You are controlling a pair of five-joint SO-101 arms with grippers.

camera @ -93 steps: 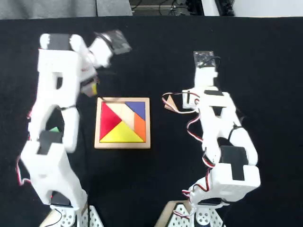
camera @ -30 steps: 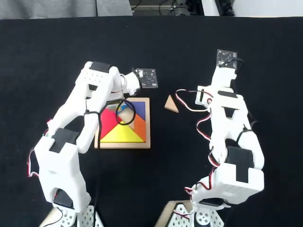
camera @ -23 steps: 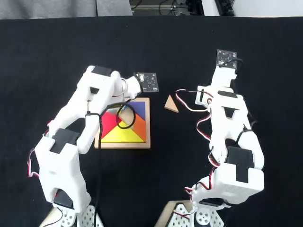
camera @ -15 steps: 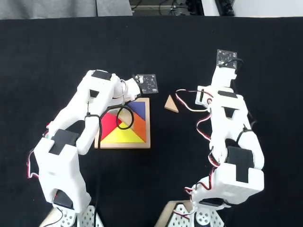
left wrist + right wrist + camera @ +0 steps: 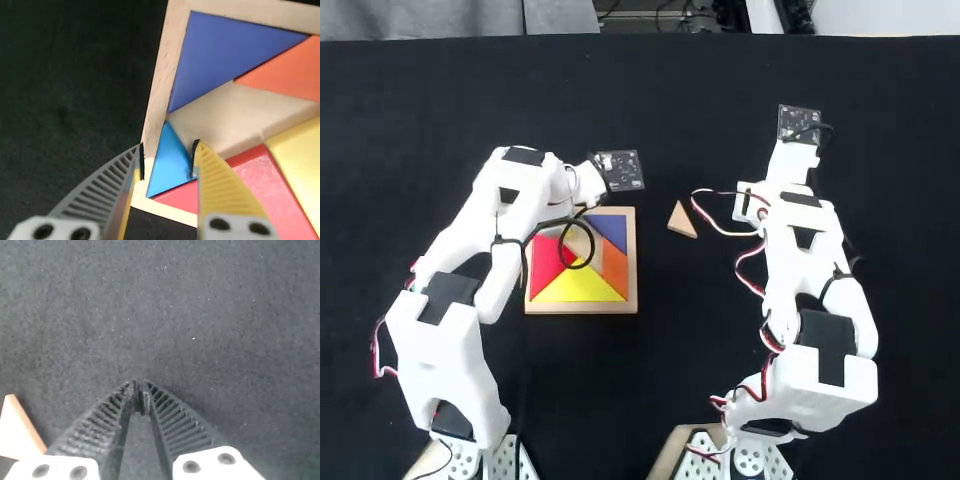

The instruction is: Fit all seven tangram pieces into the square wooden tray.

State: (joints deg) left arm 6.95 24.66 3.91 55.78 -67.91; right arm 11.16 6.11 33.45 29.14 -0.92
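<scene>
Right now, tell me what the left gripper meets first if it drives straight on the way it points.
The light blue triangle sits between the jaws of the left gripper, so it comes first; pushed on, it would likely press into the tray floor near the dark blue triangle, though depth is unclear.

Tray [image 5: 159, 85]: pale wood; dark blue triangle [image 5: 220, 55]; orange piece [image 5: 285, 75]; cream piece [image 5: 225, 122]; light blue triangle [image 5: 170, 165]; red piece [image 5: 250, 175]; yellow piece [image 5: 300, 160]; loose triangle [image 5: 682, 220]: tan; table [image 5: 420, 100]: black; left gripper [image 5: 167, 156]: one grey finger, one yellow, both ribbed.
</scene>
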